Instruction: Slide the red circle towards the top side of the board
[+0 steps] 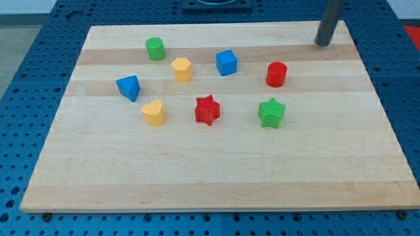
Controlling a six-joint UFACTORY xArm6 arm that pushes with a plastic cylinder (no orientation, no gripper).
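1. Nearest the camera, the wooden board [210, 187] shows bare grain across the lower frame; the closest blocks are the green star [271, 112], red star [207, 109] and yellow heart [153, 113]
2. Red circle [277, 74], a short upright cylinder, stands right of centre in the upper half, just above the green star
3. Being round, it points no particular way; its axis is vertical, with no long axis along the board
4. My tip [323, 44] rests at upper right, well apart from the red circle; no pincer exists, so no open or closed state applies
5. Suggested approach: bring my tip round below the red circle, between it and the green star, then push centrally toward the frame's top to prevent sideways slip
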